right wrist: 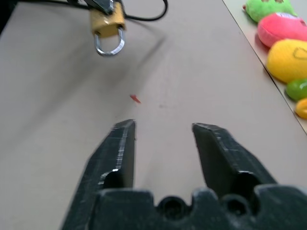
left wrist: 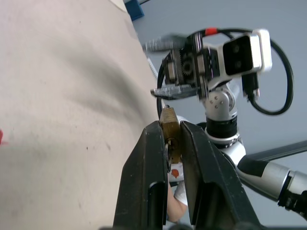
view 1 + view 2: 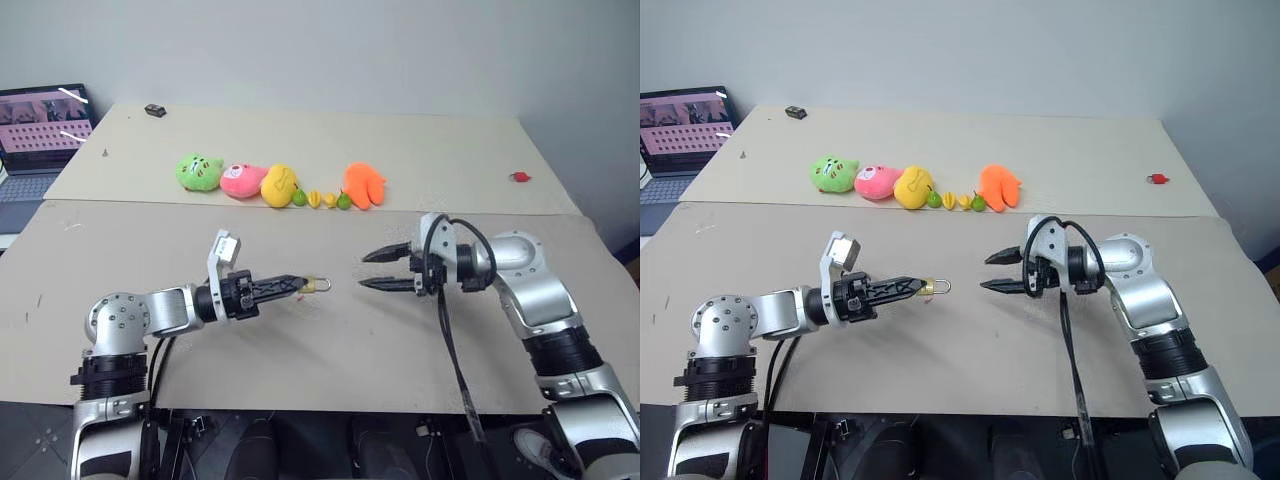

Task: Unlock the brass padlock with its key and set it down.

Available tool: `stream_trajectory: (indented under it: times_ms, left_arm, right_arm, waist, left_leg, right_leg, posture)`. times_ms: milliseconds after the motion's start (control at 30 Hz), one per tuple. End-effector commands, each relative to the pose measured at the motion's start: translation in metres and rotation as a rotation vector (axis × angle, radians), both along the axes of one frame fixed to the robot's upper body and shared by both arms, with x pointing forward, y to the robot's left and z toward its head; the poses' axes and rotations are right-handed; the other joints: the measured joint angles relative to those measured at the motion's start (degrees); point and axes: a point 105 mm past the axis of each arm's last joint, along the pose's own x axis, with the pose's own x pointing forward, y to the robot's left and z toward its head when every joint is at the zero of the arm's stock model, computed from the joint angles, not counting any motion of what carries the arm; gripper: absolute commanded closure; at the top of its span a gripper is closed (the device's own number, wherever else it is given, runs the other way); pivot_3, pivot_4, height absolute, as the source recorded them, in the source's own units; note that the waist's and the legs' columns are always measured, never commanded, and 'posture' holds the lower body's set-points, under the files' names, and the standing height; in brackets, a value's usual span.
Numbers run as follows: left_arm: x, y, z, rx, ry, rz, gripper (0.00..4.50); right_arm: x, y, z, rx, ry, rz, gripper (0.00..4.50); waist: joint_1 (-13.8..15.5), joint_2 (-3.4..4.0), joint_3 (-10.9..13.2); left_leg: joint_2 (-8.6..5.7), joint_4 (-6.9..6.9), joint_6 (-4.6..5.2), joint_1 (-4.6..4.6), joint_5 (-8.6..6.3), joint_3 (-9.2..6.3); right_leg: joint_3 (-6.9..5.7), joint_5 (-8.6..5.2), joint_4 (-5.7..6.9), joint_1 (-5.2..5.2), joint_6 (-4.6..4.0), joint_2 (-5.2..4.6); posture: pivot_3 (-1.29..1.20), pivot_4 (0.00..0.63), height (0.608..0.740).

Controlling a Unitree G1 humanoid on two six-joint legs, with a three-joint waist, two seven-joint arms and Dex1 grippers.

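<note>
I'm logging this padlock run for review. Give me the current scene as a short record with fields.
left gripper: shut on the brass padlock, held above the table
brass padlock: gold body between the fingertips, silver shackle pointing toward the right gripper; shackle looks closed
right gripper: open, empty, facing the padlock, apart from it
key: cannot tell where it is
table: beige surface
back of table: row of plush toys, small red item at far right
laptop: far left, screen on

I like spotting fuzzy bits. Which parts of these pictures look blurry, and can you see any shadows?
Left wrist view: the right gripper looks smeared; the padlock is sharp. Right wrist view: the padlock is a bit soft and casts a faint shadow on the table. Eye views: even light, soft shadows under both arms.
</note>
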Motion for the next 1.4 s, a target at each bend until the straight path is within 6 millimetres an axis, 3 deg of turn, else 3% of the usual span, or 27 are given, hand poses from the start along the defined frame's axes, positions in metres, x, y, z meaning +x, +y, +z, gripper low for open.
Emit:
stream_trajectory:
  times_ms: [33,133,367,567,800,1133,1400]
  left_arm:
    - [0.000,-0.005,0.010,-0.036,-0.044,-0.008,4.47]
    - [0.000,-0.008,0.012,-0.054,-0.043,-0.015,4.47]
    - [0.002,-0.012,0.013,-0.066,-0.039,-0.017,4.47]
    - [0.002,-0.013,0.011,-0.066,-0.036,-0.016,4.47]
    - [0.002,-0.014,0.011,-0.065,-0.036,-0.018,4.47]
    - [0.002,-0.014,0.012,-0.066,-0.040,-0.016,4.47]
    - [0.000,-0.015,0.010,-0.067,-0.038,-0.018,4.47]
  right_arm:
    - [-0.006,0.007,0.017,0.048,-0.051,0.039,3.54]
    - [-0.007,0.009,0.018,0.050,-0.056,0.047,4.47]
    - [-0.004,0.015,0.019,0.053,-0.087,0.036,4.47]
    - [-0.012,0.011,0.045,0.118,-0.034,0.076,4.47]
    - [-0.024,0.016,0.043,0.111,0.015,0.122,4.47]
    - [-0.045,0.034,0.022,0.062,0.061,0.205,4.47]
    - [-0.034,0.039,0.024,0.057,0.028,0.202,4.47]
  waist:
    - [0.0,0.00,0.0]
    - [0.1,0.00,0.0]
    - [0.1,0.00,0.0]
    - [0.1,0.00,0.0]
    - [0.1,0.00,0.0]
    - [0.1,0.00,0.0]
    - [0.1,0.00,0.0]
  left_leg:
    - [0.00,0.01,0.00,0.00,0.00,-0.01]
    - [0.00,0.01,0.00,0.00,0.00,-0.01]
    - [-0.01,0.01,0.00,0.00,0.00,0.00]
    - [-0.01,0.00,0.00,0.00,0.00,-0.01]
    - [-0.01,0.00,0.00,0.00,0.00,-0.01]
    - [-0.02,0.01,0.00,0.00,0.00,-0.01]
    - [-0.02,0.01,0.00,-0.01,0.00,-0.01]
  right_leg:
    - [0.00,0.00,0.00,0.01,0.00,0.00]
    - [0.00,0.01,0.00,0.01,0.00,0.00]
    - [0.00,0.01,0.01,0.00,0.00,0.00]
    - [0.00,0.07,0.01,0.00,-0.11,0.00]
    - [0.00,0.09,-0.01,0.00,-0.14,0.00]
    - [0.00,0.01,0.00,0.00,-0.01,-0.01]
    - [0.00,0.02,-0.01,0.00,-0.01,-0.02]
  posture:
    - [0.00,0.150,0.722]
    - [0.00,0.150,0.722]
    - [0.00,0.150,0.722]
    - [0.00,0.150,0.722]
    - [0.00,0.150,0.722]
    - [0.00,0.150,0.722]
    - [0.00,0.150,0.722]
